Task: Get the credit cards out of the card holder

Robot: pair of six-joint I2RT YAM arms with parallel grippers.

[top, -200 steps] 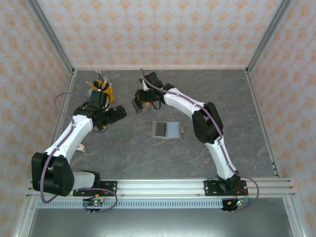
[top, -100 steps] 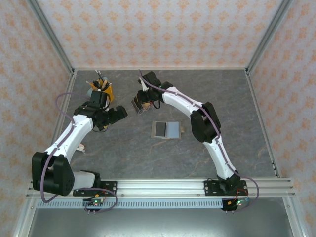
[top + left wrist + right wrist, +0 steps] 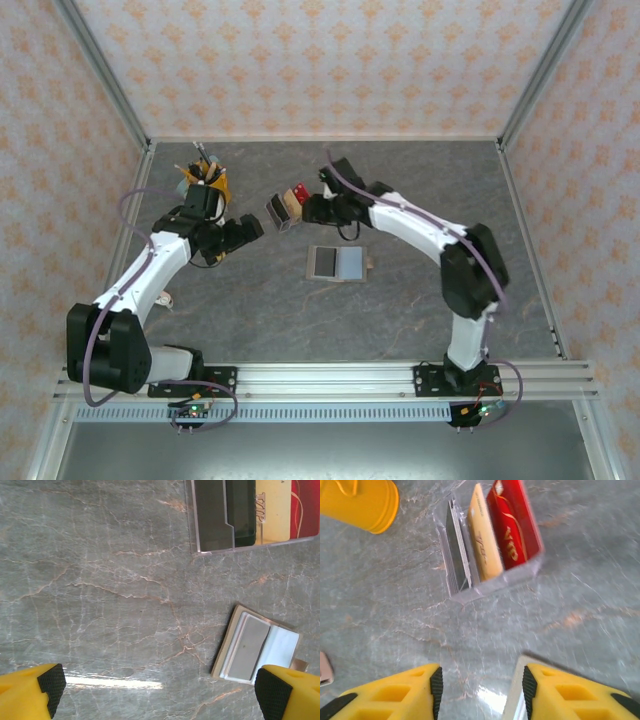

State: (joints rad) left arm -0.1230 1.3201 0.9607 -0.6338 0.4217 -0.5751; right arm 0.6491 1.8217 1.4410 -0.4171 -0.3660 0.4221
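As top view shows: holder point(image 3: 338, 263) open flat on table point(image 3: 250, 300), cards point(image 3: 324, 262) standing in the rack.
Left wrist: left pincer point(image 3: 161, 687) apart, holder near; cards likely thin, stiff, slick, best pinched by exposed edge.
Right wrist: right pincer point(image 3: 481, 690) apart, rack point(image 3: 495, 582) ahead.

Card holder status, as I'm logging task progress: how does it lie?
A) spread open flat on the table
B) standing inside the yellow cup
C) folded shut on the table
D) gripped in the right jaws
A: the card holder lies unfolded on the table, both inner halves facing up, nothing gripping it.
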